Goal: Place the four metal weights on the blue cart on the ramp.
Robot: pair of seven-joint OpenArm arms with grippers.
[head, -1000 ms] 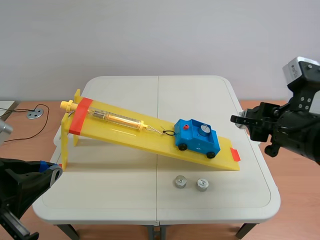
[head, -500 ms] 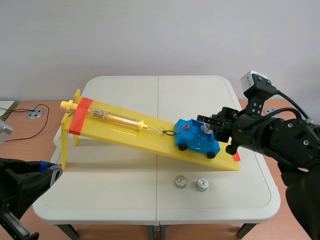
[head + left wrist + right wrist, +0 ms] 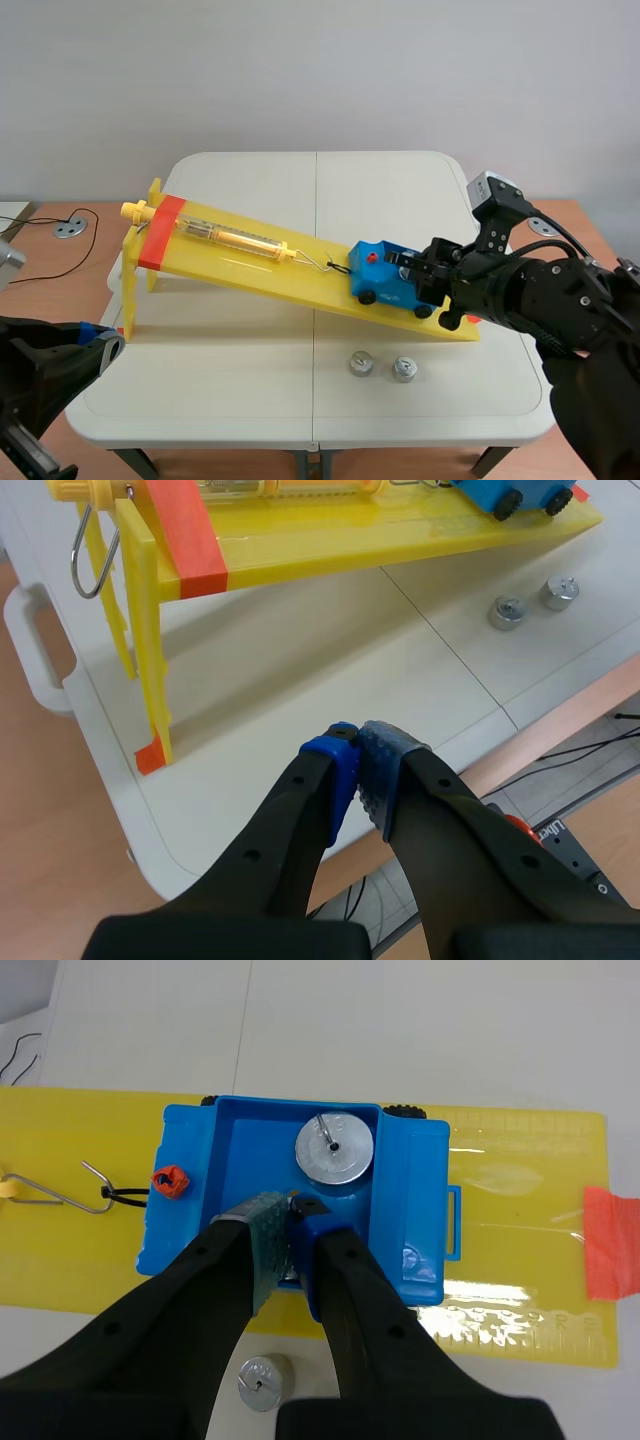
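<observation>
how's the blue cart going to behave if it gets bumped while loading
Likely to roll: the blue cart sits on black wheels on the sloped yellow ramp. The hooked spring scale should probably stop it running downhill. It looks like light plastic, so each metal weight may shift it.

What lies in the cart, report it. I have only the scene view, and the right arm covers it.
Observer: One weight lies flat in the cart, just ahead of the right gripper.
Operator: Say what that gripper holds.
Observer: It is shut on what seems to be a second weight, low in the cart. Only a bit of grey metal shows between the fingers.
Operator: Now give me the left gripper.
Observer: The left gripper is shut on nothing, its pads touching.
</observation>
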